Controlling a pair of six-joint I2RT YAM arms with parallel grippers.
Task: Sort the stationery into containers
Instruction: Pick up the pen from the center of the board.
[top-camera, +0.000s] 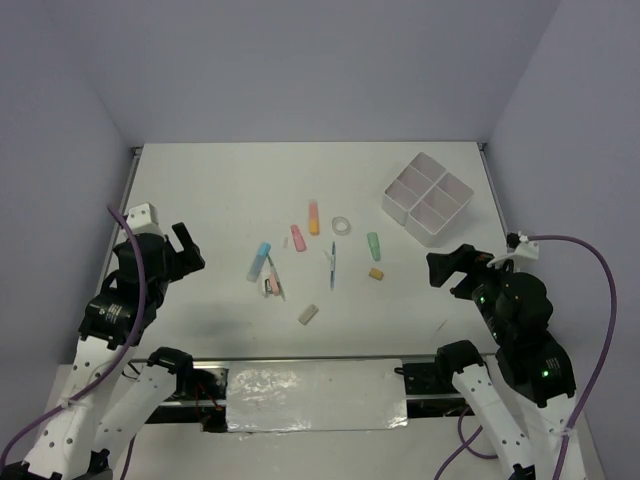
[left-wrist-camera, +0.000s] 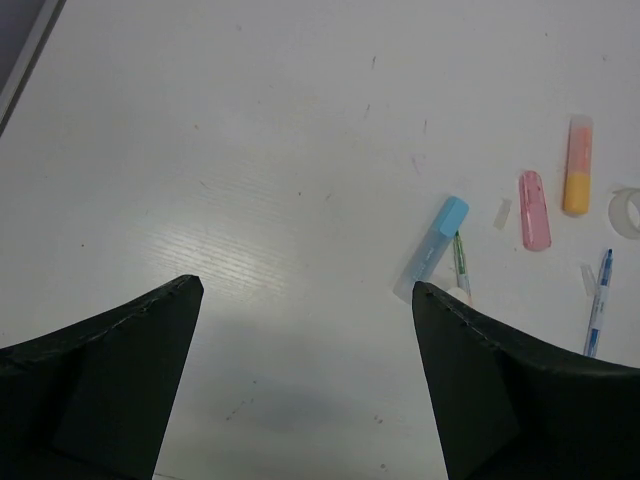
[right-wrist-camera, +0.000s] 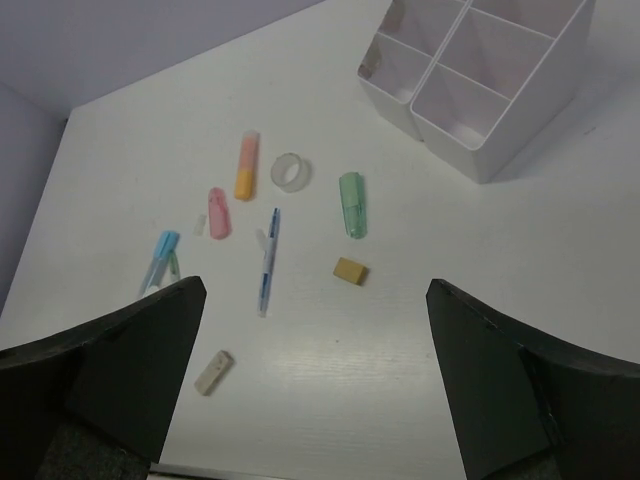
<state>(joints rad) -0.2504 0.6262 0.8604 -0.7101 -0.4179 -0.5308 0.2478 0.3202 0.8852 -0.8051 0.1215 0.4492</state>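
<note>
Stationery (top-camera: 332, 265) all loose mid-table, between the arms; none of it in the white tray (right-wrist-camera: 540, 100) at far right (the compartments I can see hold nothing). Left gripper (left-wrist-camera: 305, 283) and right gripper (right-wrist-camera: 316, 285) both spread wide, gripping nothing. I'd start with the right arm: green highlighter (right-wrist-camera: 351, 204) and tan eraser (right-wrist-camera: 350, 271) lie nearest the tray. Pinch the highlighter across its short width, mid-body; smooth rounded plastic may roll. Eraser blocky, matte, probably grippy. Thin blue pen (right-wrist-camera: 267, 260) and clear tape ring (right-wrist-camera: 290, 172) sit low and look slick; descend fully before closing.
</note>
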